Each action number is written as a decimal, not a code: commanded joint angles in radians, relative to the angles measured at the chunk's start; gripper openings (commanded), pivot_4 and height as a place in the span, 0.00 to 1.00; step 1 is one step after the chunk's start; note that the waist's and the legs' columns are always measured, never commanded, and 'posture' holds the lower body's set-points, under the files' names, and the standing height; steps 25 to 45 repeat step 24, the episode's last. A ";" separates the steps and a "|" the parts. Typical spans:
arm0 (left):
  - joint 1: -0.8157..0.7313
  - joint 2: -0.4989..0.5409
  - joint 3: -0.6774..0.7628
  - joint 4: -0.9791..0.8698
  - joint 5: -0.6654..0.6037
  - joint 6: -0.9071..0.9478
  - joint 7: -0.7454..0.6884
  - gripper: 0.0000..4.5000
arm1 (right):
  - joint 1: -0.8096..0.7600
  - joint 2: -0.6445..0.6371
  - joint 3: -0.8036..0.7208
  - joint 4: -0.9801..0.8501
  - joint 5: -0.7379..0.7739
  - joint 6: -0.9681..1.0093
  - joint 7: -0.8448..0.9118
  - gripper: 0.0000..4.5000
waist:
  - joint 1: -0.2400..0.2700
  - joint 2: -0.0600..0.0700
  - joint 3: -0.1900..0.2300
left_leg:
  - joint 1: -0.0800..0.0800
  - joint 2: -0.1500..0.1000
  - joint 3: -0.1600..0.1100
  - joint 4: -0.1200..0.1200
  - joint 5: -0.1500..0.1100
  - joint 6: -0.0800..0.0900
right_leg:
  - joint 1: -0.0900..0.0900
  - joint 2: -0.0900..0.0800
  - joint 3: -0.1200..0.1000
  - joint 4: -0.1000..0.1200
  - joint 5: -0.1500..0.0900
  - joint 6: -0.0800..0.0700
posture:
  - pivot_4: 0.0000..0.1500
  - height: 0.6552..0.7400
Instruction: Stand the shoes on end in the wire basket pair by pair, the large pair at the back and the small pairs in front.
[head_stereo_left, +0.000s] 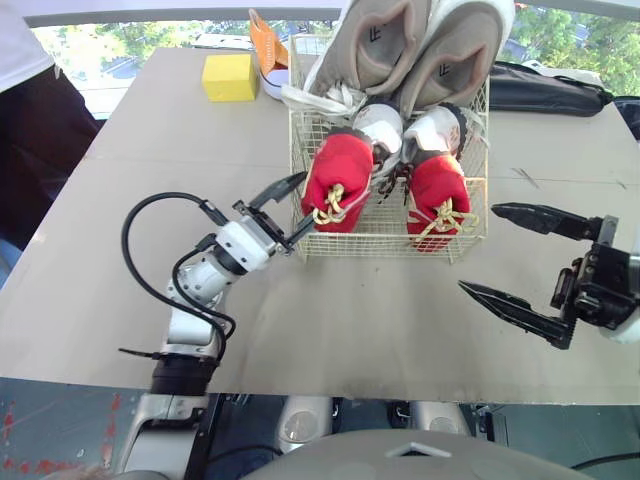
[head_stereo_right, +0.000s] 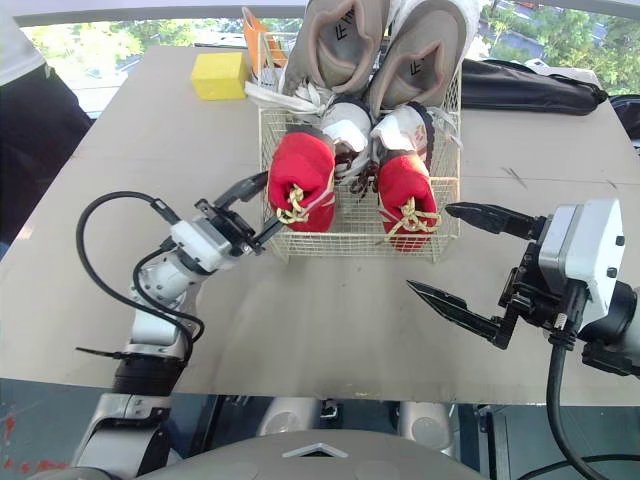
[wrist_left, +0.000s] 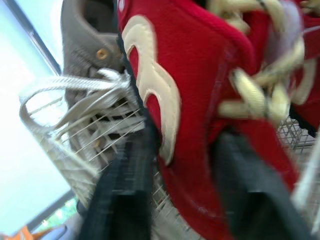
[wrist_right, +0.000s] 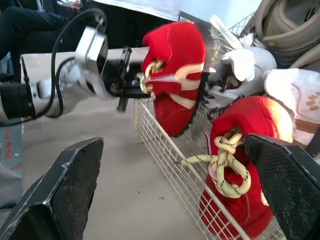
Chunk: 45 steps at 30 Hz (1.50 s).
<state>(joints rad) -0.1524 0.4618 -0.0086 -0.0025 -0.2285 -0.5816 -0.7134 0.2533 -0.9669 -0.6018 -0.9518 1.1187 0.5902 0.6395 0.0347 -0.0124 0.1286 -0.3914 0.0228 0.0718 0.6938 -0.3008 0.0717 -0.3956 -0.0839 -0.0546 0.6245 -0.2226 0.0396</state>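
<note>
The wire basket (head_stereo_left: 378, 248) stands mid-table. Two large beige shoes (head_stereo_left: 375, 40) stand on end at its back, a small white pair (head_stereo_left: 380, 125) in the middle, and two red shoes with yellow laces in front. My left gripper (head_stereo_left: 299, 205) is open at the basket's front left corner, its fingers around the left red shoe (head_stereo_left: 338, 170), which sits a little higher than the right red shoe (head_stereo_left: 437, 190). At the basket's front right, my right gripper (head_stereo_left: 478, 248) is wide open and empty above the table.
A yellow block (head_stereo_left: 229, 77) and an orange-and-white shoe (head_stereo_left: 265, 50) lie behind the basket at back left. A black bag (head_stereo_left: 545, 88) lies at back right. A person (head_stereo_left: 30, 110) stands at the table's left edge.
</note>
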 joint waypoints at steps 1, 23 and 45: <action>0.084 0.071 -0.021 -0.156 -0.096 0.168 -0.061 0.83 | 0.010 0.001 -0.036 0.027 -0.054 -0.033 0.065 1.00 | -0.003 0.000 0.000 | 0.000 0.000 0.000 0.000 0.000 0.000 | 0.000 0.000 0.000 0.000 0.000 0.000 | 1.00 1.00; 0.599 0.454 0.499 -0.436 -0.566 0.953 -0.290 0.96 | 0.290 0.120 -0.166 0.428 -0.468 -0.301 0.527 1.00 | -0.018 0.000 0.010 | 0.001 -0.001 0.001 -0.006 0.002 -0.005 | -0.001 0.001 -0.001 -0.004 -0.006 0.009 | 1.00 1.00; 0.594 0.446 0.506 -0.431 -0.572 0.962 -0.286 0.96 | 0.299 0.128 -0.161 0.439 -0.480 -0.312 0.533 1.00 | -0.018 0.000 0.010 | 0.002 -0.001 0.001 -0.007 0.000 -0.003 | -0.001 0.001 0.000 -0.004 -0.006 0.009 | 1.00 1.00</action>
